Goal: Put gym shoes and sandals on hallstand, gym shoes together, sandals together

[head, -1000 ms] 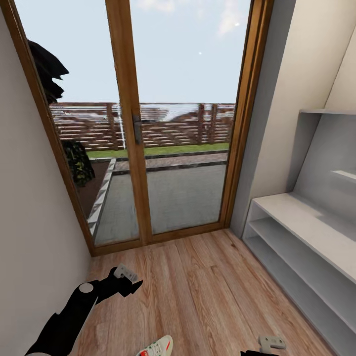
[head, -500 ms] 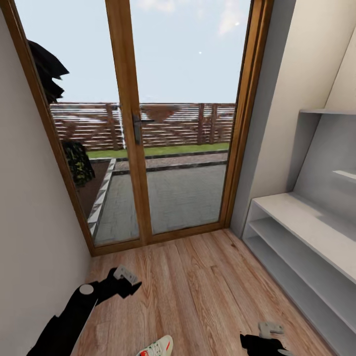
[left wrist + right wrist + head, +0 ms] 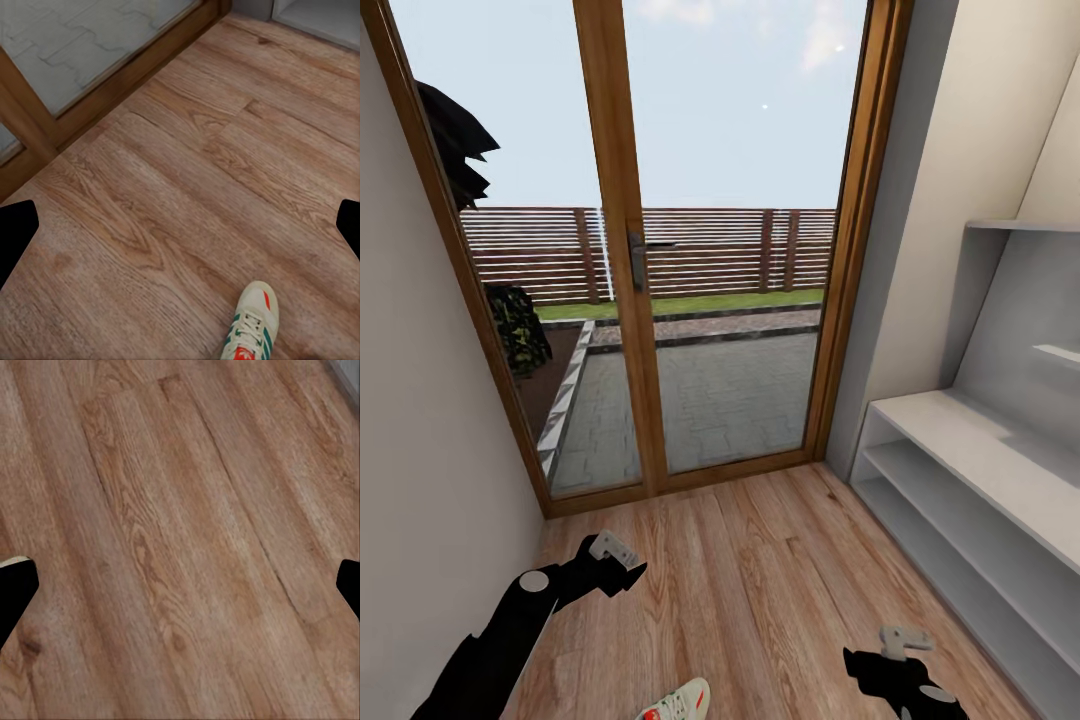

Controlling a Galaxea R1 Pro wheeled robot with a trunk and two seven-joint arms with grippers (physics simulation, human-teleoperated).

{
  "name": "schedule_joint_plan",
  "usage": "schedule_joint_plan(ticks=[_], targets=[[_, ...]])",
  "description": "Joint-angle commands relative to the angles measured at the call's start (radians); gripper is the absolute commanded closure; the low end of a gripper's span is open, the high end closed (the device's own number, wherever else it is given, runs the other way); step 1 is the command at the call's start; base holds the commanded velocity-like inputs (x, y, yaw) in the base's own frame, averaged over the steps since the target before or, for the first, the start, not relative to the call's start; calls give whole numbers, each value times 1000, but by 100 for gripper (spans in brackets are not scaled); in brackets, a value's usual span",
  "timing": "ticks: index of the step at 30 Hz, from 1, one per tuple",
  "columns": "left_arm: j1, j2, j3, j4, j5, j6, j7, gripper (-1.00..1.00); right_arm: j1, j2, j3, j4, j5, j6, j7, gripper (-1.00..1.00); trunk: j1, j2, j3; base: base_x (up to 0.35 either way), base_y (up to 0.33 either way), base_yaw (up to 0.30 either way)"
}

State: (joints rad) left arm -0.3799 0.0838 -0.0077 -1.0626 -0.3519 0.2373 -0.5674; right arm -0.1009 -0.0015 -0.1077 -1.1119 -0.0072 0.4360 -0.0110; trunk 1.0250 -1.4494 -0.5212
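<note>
The left hand, black with a pale grey plate on top, hangs above the light brown wood-grain plank floor near the wooden-framed glass door; its two black fingertips sit far apart at the edges of the left wrist view, so it is spread wide and holds nothing. Below it on the floor lies one cream-white lace-up gym shoe with dark-green side stripes and a red patch, resting flat on its sole, apart from the hand. In the head view that shoe lies farther from the glass door than the left hand, roughly between the two hands.

The right hand, also black with a grey plate, hovers over bare planks well away from the door, near the low end of the pale grey-white hallstand. Its fingertips likewise stand wide apart at the margins of the right wrist view, spread and gripping nothing.

The hallstand stands against the wall to the right of the door, with a flat top, two long open shelves beneath and a tall back carrying floating shelves. Through the glass door a paved terrace and a slatted brown fence show outside.
</note>
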Motion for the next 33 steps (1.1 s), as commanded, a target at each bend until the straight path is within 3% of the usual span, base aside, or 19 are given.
schedule_joint_plan(ticks=[1, 13, 25, 26, 33], targets=[[0, 0, -1, -2, -4, 5, -4, -100, 0, 0, 0, -7, -1, 6, -1, -100, 0, -1, -1, 0, 0, 0], [0, 1, 0, 1, -4, 5, -4, -100, -7, 1, -2, -75, -9, 14, -1, -100, 0, -1, -1, 0, 0, 0], [0, 3, 1, 1, -4, 5, -3, -100, -74, 1, -3, -142, -8, 69, -5, -100, 0, -1, -1, 0, 0, 0], [0, 3, 2, 1, -4, 5, -3, -100, -311, 1, -3, -207, -8, 180, -5, -100, 0, -1, -1, 0, 0, 0], [0, 2, 1, 1, -4, 5, -3, -100, -354, 0, -8, -211, -13, 206, -3, -100, 0, -1, -1, 0, 0, 0]])
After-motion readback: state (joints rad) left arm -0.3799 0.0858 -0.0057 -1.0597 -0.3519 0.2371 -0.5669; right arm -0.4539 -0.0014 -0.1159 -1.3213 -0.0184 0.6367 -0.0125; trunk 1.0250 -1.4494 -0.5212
